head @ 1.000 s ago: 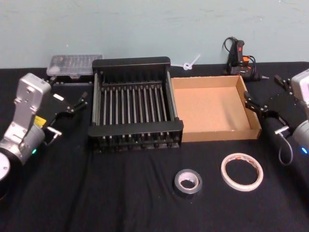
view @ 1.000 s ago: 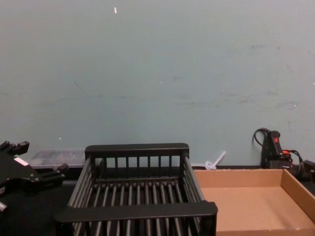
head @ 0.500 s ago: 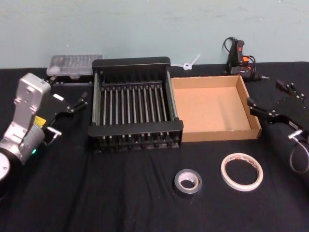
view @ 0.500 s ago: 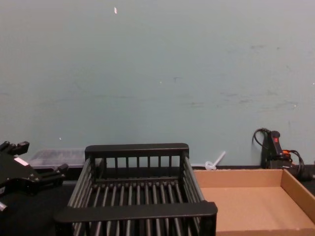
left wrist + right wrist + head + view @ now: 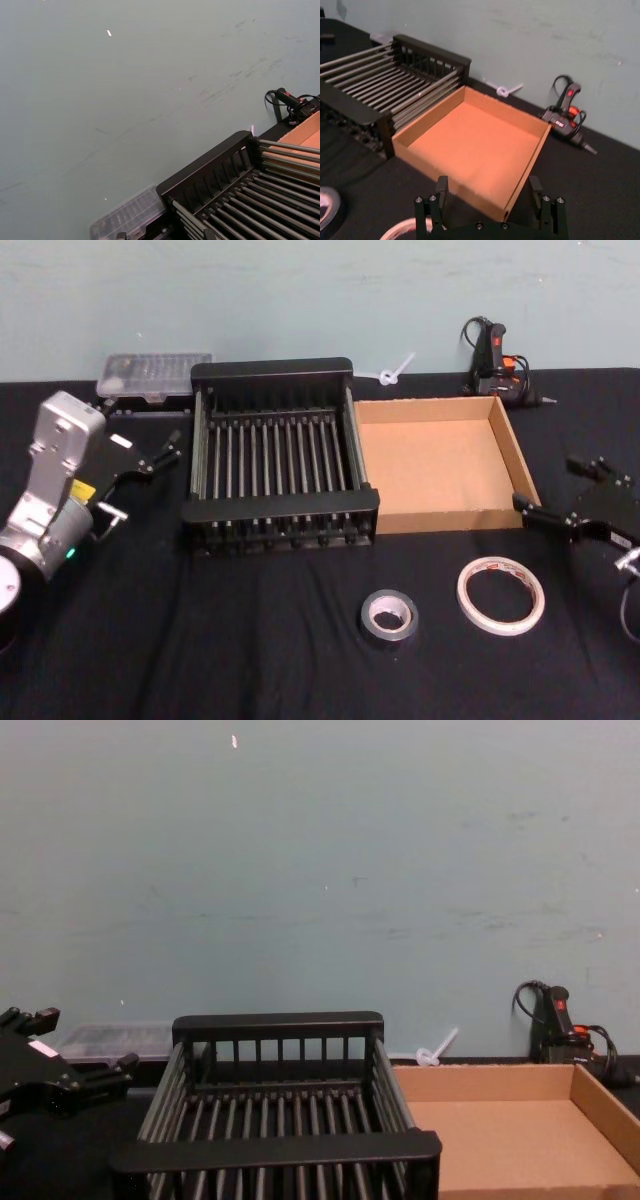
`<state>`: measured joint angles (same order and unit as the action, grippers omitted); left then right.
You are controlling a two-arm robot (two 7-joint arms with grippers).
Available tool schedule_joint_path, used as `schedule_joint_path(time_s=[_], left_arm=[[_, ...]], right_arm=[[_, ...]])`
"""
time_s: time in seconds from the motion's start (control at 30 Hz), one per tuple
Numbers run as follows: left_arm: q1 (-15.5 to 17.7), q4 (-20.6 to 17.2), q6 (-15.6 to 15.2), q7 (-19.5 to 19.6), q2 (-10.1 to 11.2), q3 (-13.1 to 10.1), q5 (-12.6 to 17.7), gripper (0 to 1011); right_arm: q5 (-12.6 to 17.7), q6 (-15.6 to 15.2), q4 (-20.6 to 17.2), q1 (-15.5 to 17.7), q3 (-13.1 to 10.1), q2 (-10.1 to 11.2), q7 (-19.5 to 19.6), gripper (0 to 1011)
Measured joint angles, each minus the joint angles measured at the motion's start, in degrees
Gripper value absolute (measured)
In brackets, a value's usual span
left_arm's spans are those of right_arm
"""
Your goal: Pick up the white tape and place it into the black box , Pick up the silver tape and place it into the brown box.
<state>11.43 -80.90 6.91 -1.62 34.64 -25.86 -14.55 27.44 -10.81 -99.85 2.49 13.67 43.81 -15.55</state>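
Right end effector [image 5: 568,495], apparently spread, beside brown box [image 5: 440,520], behind white tape [image 5: 501,595].

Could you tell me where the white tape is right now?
In the head view, the white tape lies flat on the table's right side, before the brown box, right of the silver tape.

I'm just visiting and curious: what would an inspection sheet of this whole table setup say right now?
Surface: black table.
Job's things: white tape and silver tape lie flat at the front; black box and brown box hold nothing.
Clutter: clear case, glue gun, white zip tie along the back.
Grippers: left gripper beside the black box, jaws open; right gripper beside the brown box, jaws open.
Cables: glue gun cord.
Surroundings: teal wall.
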Motion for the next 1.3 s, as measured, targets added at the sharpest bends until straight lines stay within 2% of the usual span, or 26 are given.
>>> schedule_joint_path(time_s=[0.4, 0.83, 1.3], left_arm=[[0.0, 0.0, 0.0, 0.0, 0.0, 0.0, 0.0, 1001], [0.0, 0.0, 0.0, 0.0, 0.0, 0.0, 0.0, 1001], [0.0, 0.0, 0.0, 0.0, 0.0, 0.0, 0.0, 1002]], right_arm=[[1.0, -4.9, 0.2, 2.3, -0.7, -0.4, -2.4, 1002], [-1.1, -7.6, 2.6, 1.6, 0.4, -2.7, -3.5, 1002], [-1.7, -10.4, 4.2, 0.9, 1.1, -3.5, -5.9, 1002]])
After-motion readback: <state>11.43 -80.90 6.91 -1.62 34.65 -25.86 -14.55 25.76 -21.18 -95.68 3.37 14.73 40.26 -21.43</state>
